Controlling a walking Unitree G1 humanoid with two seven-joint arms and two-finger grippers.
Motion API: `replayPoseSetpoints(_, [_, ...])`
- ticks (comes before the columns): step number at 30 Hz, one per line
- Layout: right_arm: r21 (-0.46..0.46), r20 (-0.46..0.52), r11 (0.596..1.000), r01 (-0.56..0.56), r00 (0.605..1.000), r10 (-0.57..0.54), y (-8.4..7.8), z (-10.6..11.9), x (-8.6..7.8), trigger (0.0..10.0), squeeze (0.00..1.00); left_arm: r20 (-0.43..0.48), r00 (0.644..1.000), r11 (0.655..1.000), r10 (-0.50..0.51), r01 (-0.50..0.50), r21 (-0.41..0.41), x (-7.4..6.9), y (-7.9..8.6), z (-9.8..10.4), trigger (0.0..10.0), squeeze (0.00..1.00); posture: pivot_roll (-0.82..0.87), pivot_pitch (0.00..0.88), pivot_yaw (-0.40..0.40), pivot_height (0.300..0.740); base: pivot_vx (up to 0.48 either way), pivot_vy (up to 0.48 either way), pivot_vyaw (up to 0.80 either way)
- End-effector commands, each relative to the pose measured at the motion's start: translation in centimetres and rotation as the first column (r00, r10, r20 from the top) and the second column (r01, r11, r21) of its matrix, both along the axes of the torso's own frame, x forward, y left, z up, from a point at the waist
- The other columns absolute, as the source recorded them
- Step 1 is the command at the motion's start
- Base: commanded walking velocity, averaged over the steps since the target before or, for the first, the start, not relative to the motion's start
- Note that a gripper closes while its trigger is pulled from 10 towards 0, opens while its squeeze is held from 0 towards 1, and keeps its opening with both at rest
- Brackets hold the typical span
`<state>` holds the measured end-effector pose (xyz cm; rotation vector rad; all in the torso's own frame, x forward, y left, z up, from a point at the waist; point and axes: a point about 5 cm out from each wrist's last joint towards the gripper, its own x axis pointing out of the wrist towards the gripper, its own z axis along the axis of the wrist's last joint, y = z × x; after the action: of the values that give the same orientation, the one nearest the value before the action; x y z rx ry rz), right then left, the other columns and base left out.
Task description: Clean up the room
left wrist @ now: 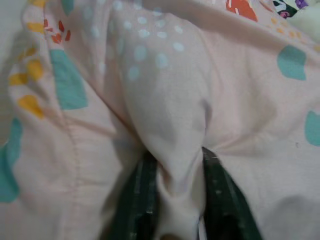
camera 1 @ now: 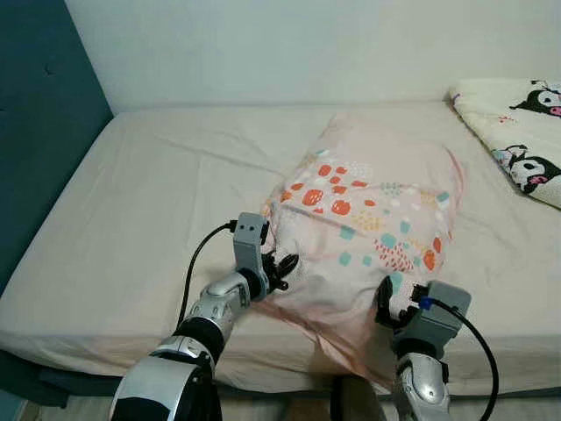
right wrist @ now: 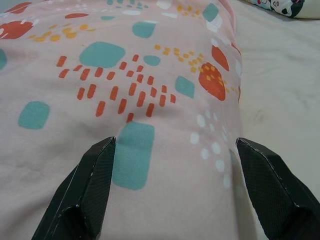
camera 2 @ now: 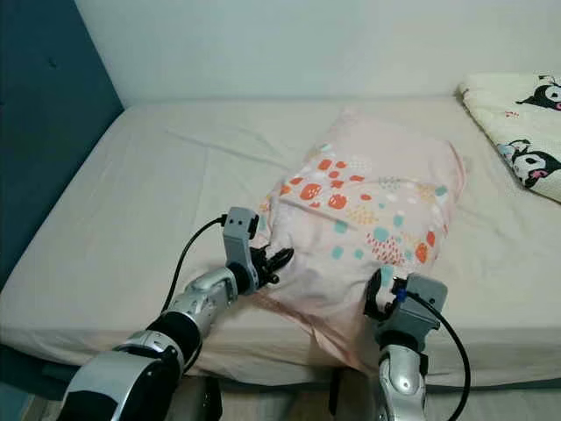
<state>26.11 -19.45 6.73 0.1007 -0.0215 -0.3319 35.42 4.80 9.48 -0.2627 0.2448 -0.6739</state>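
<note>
Beige fitted sheeting covers the wide mattress of the bed (camera 1: pixel 131 219), which takes up most of the left eye view from the lower left to the right edge. A plain pale wall (camera 1: pixel 280 44) runs across the top of the frame, and a dark teal padded panel (camera 1: pixel 35 132) stands along the left edge beside the bed. A cream blanket printed with black-and-white cartoon figures (camera 1: pixel 517 132) is seen in the upper right corner, lying on the bed and well apart from the arms.

A pale pink pillow patterned with red, orange, teal and white spots and dashes (camera 1: pixel 368 210) lies at the centre of the frame, slightly right, on the mattress near its front edge; a loose corner of its case hangs over that edge at the bottom centre.

The left gripper (camera 1: pixel 282 266) is placed at the lower centre-left, against the pillow's near left edge. In the left wrist view its two black fingers (left wrist: pixel 137 200) are clamped on a bunched fold of the pink fabric, which is squeezed between them.

The right gripper (camera 1: pixel 386 303) is placed at the lower right, at the pillow's near right corner. In the right wrist view its black fingers (right wrist: pixel 90 190) are spread wide, one at each side of the picture, with the patterned pillow surface lying between them; whether they touch the fabric cannot be told.
</note>
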Motion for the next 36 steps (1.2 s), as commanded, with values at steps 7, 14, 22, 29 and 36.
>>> replayPoseSetpoints(7, [-0.001,-0.039,1.0,-0.024,0.999,0.023,0.4,-0.6,0.2,10.0,1.0,-0.063,0.993,0.995,-0.098,0.097,-0.024,-0.6,0.2,-0.9,0.0,0.0,-0.05,0.126,0.007,0.588,0.0,0.0,0.0])
replayPoseSetpoints(14, [-0.022,-0.019,0.997,-0.071,0.997,0.071,0.9,0.0,1.0,10.0,0.83,-0.066,0.998,1.0,-0.025,0.026,0.014,0.0,4.6,-1.2,0.0,0.0,-0.04,0.112,-0.005,0.588,0.0,0.0,0.0])
replayPoseSetpoints(22, [-0.031,0.028,0.991,-0.128,0.991,0.129,1.7,0.8,1.4,10.0,0.71,-0.019,0.999,0.997,0.038,-0.036,0.074,0.7,9.8,0.0,0.0,0.0,-0.03,0.109,-0.012,0.588,0.0,0.0,0.0])
replayPoseSetpoints(29, [-0.032,0.102,0.972,-0.232,0.967,0.234,3.2,2.1,1.8,10.0,0.0,-0.022,0.999,0.986,-0.03,0.033,0.162,-0.4,13.5,-0.3,0.0,0.0,-0.02,0.102,-0.01,0.588,0.0,0.0,0.0])
replayPoseSetpoints(36, [-0.029,0.112,0.963,-0.27,0.956,0.271,3.6,2.8,2.7,10.0,0.0,-0.119,0.957,0.936,-0.265,0.285,0.208,-4.1,14.5,-2.4,0.0,0.0,-0.01,0.097,-0.015,0.588,0.0,0.0,0.0])
